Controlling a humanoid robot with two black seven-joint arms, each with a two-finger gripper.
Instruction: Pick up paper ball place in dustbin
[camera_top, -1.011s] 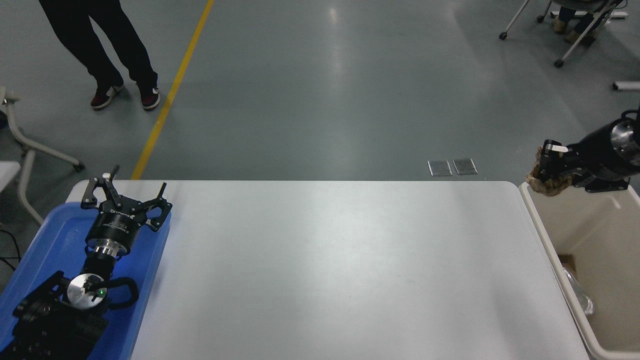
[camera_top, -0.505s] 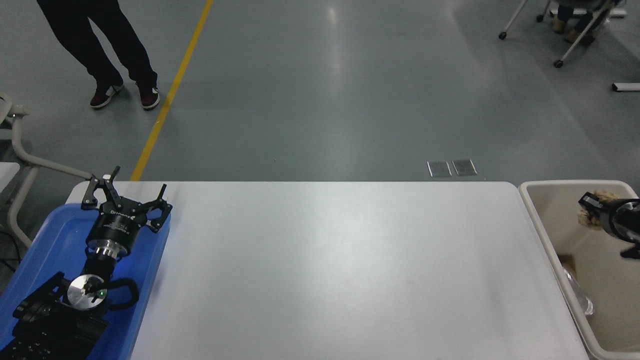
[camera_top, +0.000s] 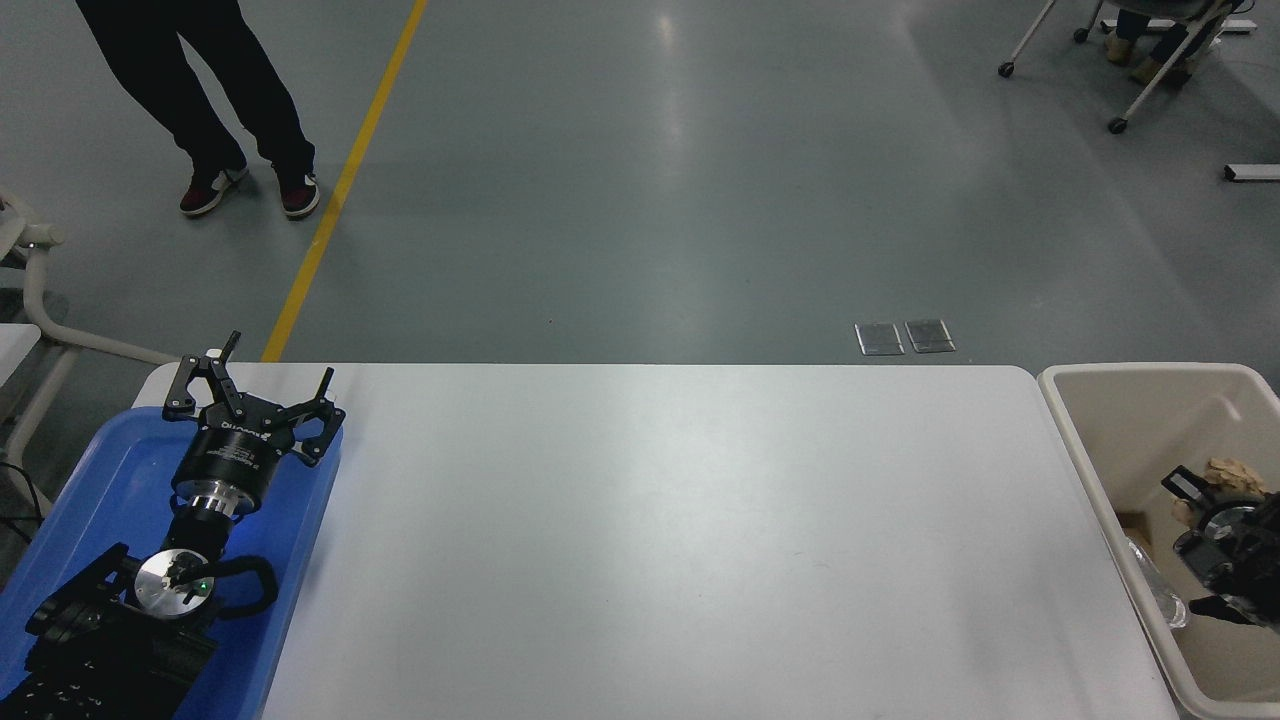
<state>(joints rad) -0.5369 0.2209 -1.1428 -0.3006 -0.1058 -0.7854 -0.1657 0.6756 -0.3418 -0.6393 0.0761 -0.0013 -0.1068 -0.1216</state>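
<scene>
White lettering is printed on the black body of the left hand, but it is too small to be read.

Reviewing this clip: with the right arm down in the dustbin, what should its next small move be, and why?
Probably open the right end effector to drop the paper ball. It appears gripped inside the dustbin, below the rim, so letting go should finish the placement.

A crumpled tan-brown paper ball is held by the right gripper inside the large beige plastic rectangular dustbin, partly hidden.
</scene>
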